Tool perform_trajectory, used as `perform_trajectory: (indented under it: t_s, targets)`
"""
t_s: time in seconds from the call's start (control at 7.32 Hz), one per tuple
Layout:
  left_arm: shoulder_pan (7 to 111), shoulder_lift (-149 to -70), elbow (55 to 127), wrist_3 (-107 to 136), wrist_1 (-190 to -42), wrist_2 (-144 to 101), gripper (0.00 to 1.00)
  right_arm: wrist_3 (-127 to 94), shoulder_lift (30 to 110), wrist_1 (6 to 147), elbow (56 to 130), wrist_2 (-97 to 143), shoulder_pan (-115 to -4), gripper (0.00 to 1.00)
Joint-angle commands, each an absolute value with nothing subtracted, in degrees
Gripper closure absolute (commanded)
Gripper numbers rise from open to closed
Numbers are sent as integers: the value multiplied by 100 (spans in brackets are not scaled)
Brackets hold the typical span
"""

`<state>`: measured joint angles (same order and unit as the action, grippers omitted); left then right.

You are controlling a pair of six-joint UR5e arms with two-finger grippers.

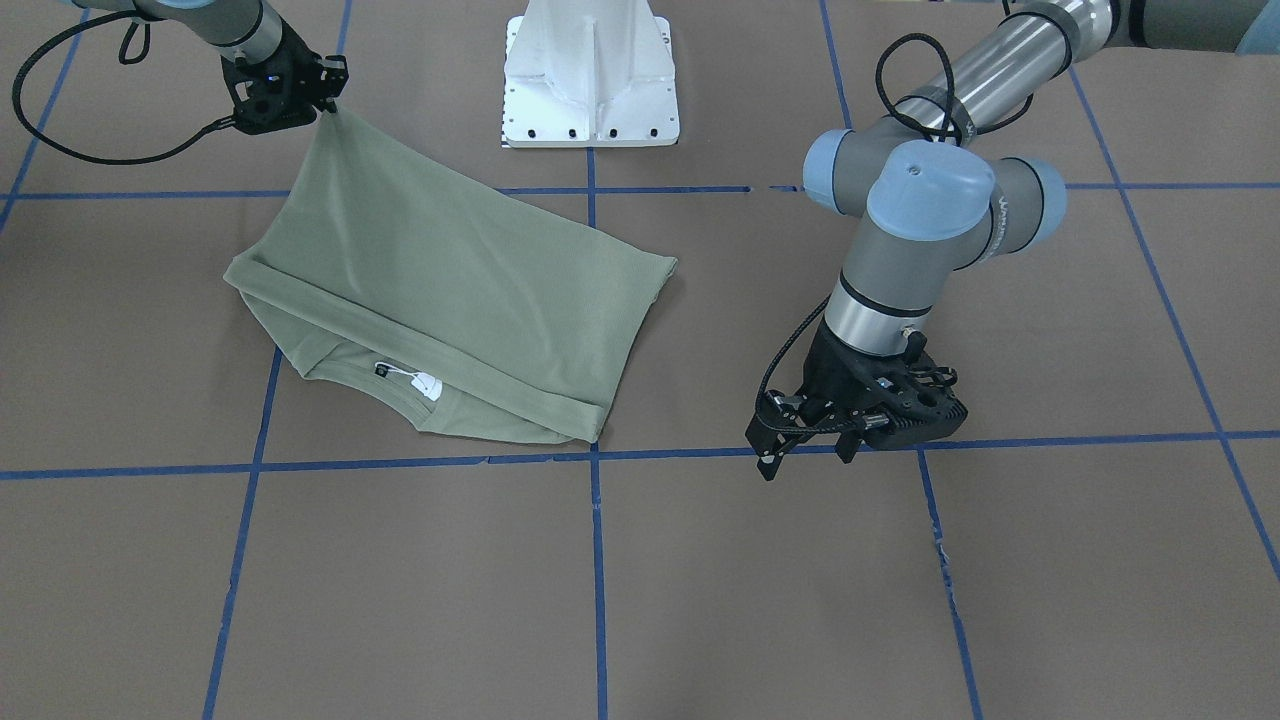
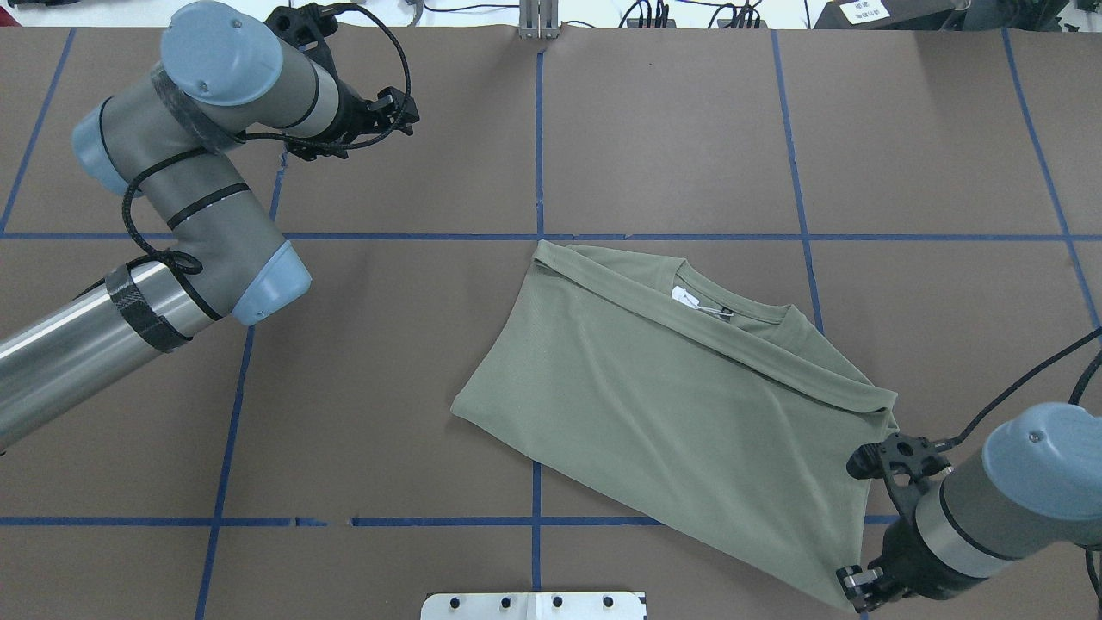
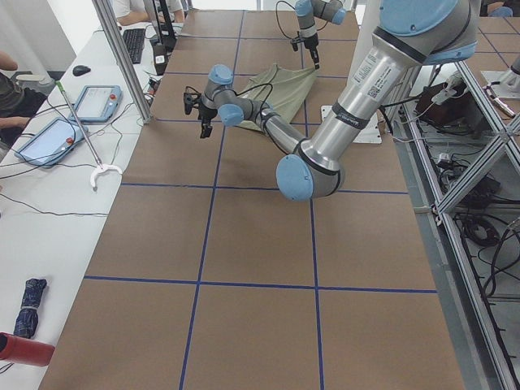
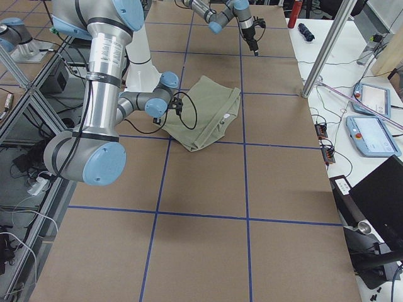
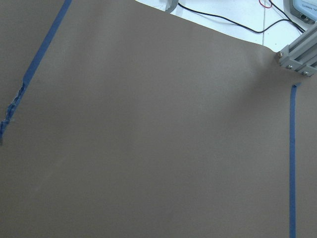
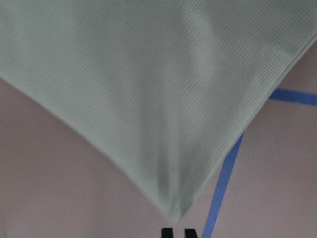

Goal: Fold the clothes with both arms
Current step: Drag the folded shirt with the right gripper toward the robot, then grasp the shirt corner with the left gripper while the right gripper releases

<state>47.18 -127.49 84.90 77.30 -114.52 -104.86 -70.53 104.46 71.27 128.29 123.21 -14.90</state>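
Observation:
The sage-green shirt (image 1: 450, 290) (image 2: 671, 405) lies folded on the brown table, with its collar and white tag (image 1: 420, 383) (image 2: 686, 297) showing at the far edge. My right gripper (image 1: 325, 97) (image 2: 854, 587) is shut on one corner of the shirt near the robot's base. That corner is lifted, so the cloth runs taut up to it. The right wrist view shows the corner tapering down to the fingertips (image 6: 168, 232). My left gripper (image 1: 808, 456) (image 2: 405, 110) hangs open over bare table, well to the side of the shirt, with nothing between its fingers.
The white pedestal base (image 1: 590, 80) (image 2: 534, 605) stands at the robot's edge of the table. Blue tape lines (image 1: 597, 560) grid the brown surface. Beyond the far edge are an aluminium post (image 3: 122, 61), tablets (image 3: 93, 101) (image 4: 371, 135) and a seated person (image 3: 10, 93).

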Motion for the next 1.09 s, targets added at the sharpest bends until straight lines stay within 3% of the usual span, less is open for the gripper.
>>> perform_trajectory:
  t_s: [0.0,0.14,0.27,0.55,0.96]
  targets:
    - [4702,-12753,8596,7717,-11417,-10503,1,-7198,10503,7102,12894,12314,-1352,0]
    - [4641,-12744,8700,7734,-11417,-10546,1,-7198,10190,7084,12876,12313,-1989,0]
    - [4206,-12492,9154,7787,-11408,-10547,1,-7198,9577,7093,12693,12235,-2656,0]
    - [3143,-11980,9937,8983,-11452,-10529,1,-7198,9133,7102,12490,12243,-3704,0]
    - [1623,-11980,9994,10554,-11435,-9760,2,-7198,8763,7119,12410,12287,-4341,0]
